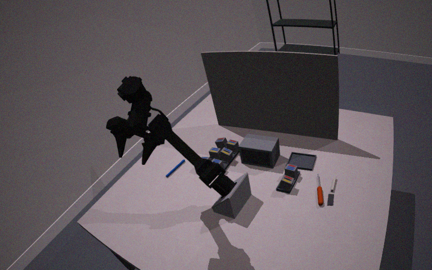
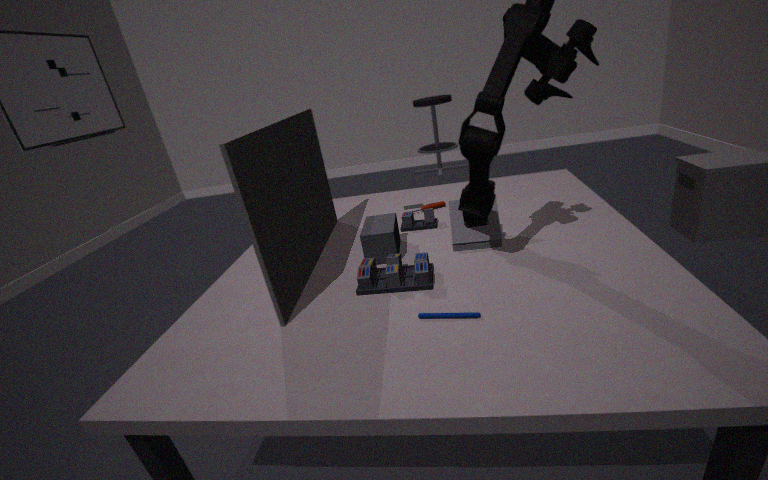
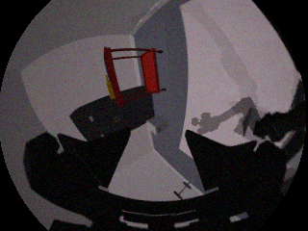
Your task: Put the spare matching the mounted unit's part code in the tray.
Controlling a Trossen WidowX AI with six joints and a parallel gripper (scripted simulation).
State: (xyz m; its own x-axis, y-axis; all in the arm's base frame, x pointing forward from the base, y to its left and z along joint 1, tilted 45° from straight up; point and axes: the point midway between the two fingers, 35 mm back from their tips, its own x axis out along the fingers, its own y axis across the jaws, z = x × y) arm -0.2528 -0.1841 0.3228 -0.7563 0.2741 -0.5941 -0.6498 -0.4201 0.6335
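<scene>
My gripper (image 1: 131,160) (image 2: 584,80) (image 3: 158,131) is open and empty, raised high at the left of the top view, far from the blocks. Several grey blocks with coloured stripes, among them one block (image 1: 226,152), stand on a dark rack (image 1: 232,160) (image 2: 394,290). Two more striped blocks (image 1: 291,170) (image 1: 287,179) stand on a smaller dark rack (image 1: 283,190) (image 2: 419,227). The shallow dark tray (image 1: 302,161) is empty. I cannot tell which block is the mounted unit, and no printed code is readable.
A grey box (image 1: 259,150) (image 2: 380,236) with a dark front stands between the racks. A tall dark panel (image 1: 275,95) (image 2: 284,208) stands behind it. A blue rod (image 1: 175,168) (image 2: 449,315), an orange-handled screwdriver (image 1: 319,196) (image 2: 434,205) and small grey pieces lie on the table.
</scene>
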